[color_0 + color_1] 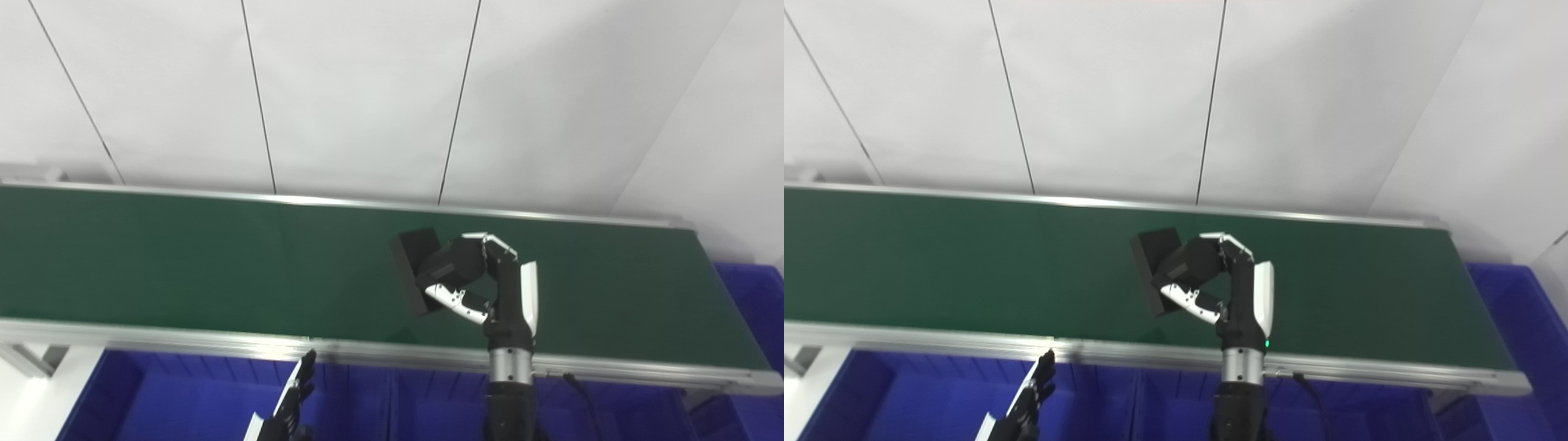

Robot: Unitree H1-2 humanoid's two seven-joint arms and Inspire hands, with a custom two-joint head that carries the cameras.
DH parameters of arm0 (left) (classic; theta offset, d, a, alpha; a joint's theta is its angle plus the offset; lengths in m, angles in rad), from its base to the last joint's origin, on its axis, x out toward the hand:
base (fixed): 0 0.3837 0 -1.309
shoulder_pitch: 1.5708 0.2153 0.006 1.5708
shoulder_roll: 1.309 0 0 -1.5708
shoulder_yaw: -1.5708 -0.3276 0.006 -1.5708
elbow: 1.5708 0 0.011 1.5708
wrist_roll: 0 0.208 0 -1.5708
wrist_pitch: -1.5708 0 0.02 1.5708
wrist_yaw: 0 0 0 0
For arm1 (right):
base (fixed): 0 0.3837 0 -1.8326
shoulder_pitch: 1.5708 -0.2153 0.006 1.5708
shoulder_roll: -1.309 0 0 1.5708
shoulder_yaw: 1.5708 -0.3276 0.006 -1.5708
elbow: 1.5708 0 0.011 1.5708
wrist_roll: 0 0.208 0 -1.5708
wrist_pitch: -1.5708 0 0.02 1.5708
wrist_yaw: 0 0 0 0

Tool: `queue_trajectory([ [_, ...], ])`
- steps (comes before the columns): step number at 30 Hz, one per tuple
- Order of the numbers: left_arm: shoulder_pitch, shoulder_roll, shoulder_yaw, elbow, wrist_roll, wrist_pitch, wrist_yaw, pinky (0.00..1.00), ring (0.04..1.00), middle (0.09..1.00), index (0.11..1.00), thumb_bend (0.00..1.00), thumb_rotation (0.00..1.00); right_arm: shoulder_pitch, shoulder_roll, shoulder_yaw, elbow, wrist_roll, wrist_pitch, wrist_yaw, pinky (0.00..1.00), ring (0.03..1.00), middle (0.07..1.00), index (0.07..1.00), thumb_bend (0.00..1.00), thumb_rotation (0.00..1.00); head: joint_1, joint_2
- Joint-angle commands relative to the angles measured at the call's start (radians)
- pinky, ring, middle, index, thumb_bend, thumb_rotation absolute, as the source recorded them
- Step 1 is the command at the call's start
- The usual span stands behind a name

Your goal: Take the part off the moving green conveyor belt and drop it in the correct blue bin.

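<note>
A black blocky part (416, 269) hangs tilted just above the green conveyor belt (184, 263), near its middle. My right hand (484, 275) is shut on it, fingers curled over the top and thumb under the lower edge; the same part (1157, 269) shows in the right eye view. My left hand (294, 398) stays low at the bottom edge, in front of the belt and over a blue bin (202, 398), fingers straight and apart, holding nothing.
Blue bins run along the front below the belt, and another blue bin (750, 294) stands past the belt's right end. The belt has silver rails (184, 346) front and back. A white panelled wall rises behind it.
</note>
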Motion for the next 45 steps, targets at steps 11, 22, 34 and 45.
queue_trajectory([
  [11, 0.013, -0.006, -0.002, -0.091, 0.043, -0.042, 0.012, 0.98, 0.993, 1.0, 0.974, 0.59, 1.0, 0.227, -0.086, -0.039, -0.175, -0.02, -0.042, 0.101, 0.37, 0.425, 0.53, 0.483, 0.51, 0.0, 0.005, 0.081],
  [22, 0.001, -0.017, 0.034, -0.095, 0.026, -0.041, -0.008, 1.0, 1.0, 0.999, 0.969, 0.61, 1.0, 0.305, -0.176, -0.041, -0.151, -0.095, -0.012, 0.2, 0.43, 0.461, 0.497, 0.481, 0.51, 0.0, -0.003, 0.104],
  [34, -0.002, -0.022, 0.056, -0.091, 0.007, -0.041, -0.033, 0.99, 0.996, 0.993, 0.967, 0.6, 1.0, 0.262, -0.212, 0.0, -0.077, -0.263, 0.074, 0.289, 0.43, 0.45, 0.473, 0.501, 0.52, 0.0, -0.01, 0.105],
  [45, -0.001, -0.022, 0.061, -0.089, 0.005, -0.041, -0.04, 1.0, 0.995, 0.993, 0.968, 0.6, 1.0, 0.226, -0.269, 0.095, -0.062, -0.449, 0.167, 0.413, 0.7, 0.662, 0.52, 0.466, 0.52, 0.0, -0.019, 0.103],
])
